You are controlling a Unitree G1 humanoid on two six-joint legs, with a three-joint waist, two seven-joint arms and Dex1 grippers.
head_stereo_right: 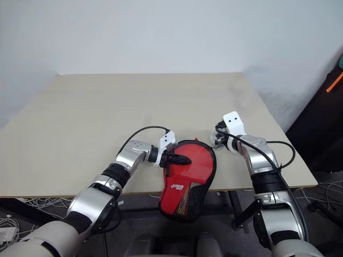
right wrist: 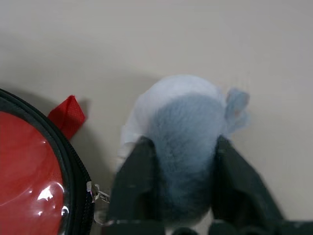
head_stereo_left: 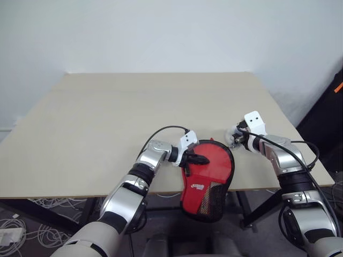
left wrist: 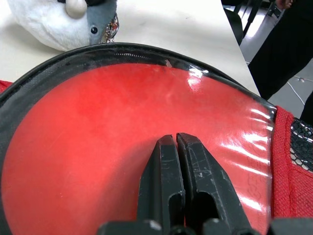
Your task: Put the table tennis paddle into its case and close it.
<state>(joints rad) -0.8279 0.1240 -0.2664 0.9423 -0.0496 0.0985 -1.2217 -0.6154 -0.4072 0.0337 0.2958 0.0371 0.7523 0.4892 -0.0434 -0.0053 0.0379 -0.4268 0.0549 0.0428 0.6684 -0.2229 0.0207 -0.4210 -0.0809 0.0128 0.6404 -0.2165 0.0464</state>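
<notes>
Case (head_stereo_left: pixel 206 179) lies at the near edge of the worktop (head_stereo_left: pixel 107 128), its mesh end hanging over at 6 o'clock; round red end rests on the surface. Table tennis paddle not distinguishable from the case — red glossy face fills the left wrist view. Left claw (left wrist: pixel 177 147) shut, fingertips pressed together on that red face, gripping nothing. Right claw (right wrist: pixel 183 161) at 1 o'clock of the case, jaws part-open either side of a small white-and-grey plush toy (right wrist: pixel 188 122) — pads touching its flanks.
</notes>
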